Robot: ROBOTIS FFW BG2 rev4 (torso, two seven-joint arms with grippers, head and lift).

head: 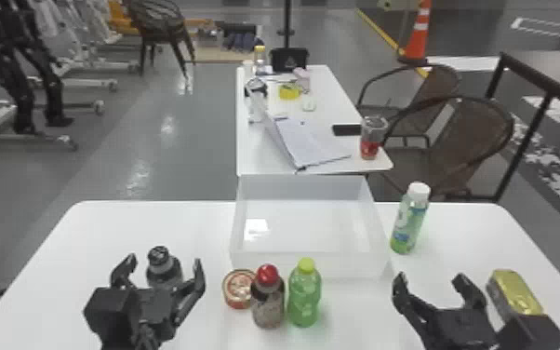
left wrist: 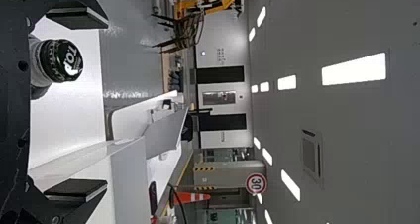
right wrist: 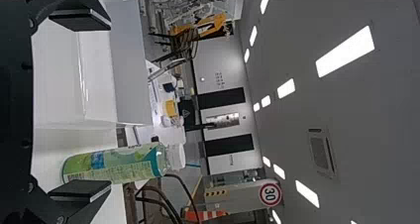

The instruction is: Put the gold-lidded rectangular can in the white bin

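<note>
The jaws of the left gripper [head: 164,260] stand wide apart, and so do those of the right gripper [head: 430,277]. The gold-lidded rectangular can [head: 516,293] is on the white table [head: 107,232], outside the white bin [head: 349,265] and just beside the right gripper, on its right. Its gold lid faces up; the black housing hides the near end.

The bin is open at the top, its pale floor showing a bright patch of light. Near its front wall are a round tin [head: 238,288] with a red-patterned lid, a red-capped bottle [head: 267,302] with dark contents, and a green bottle [head: 304,298]. A white-capped bottle [head: 409,225] stands upright to the bin's right. A black-capped bottle [head: 163,270] is by the left gripper, perhaps just beyond its fingertips.

On the far table [head: 258,153], a clear cup [head: 371,139] has red in its lower part.
</note>
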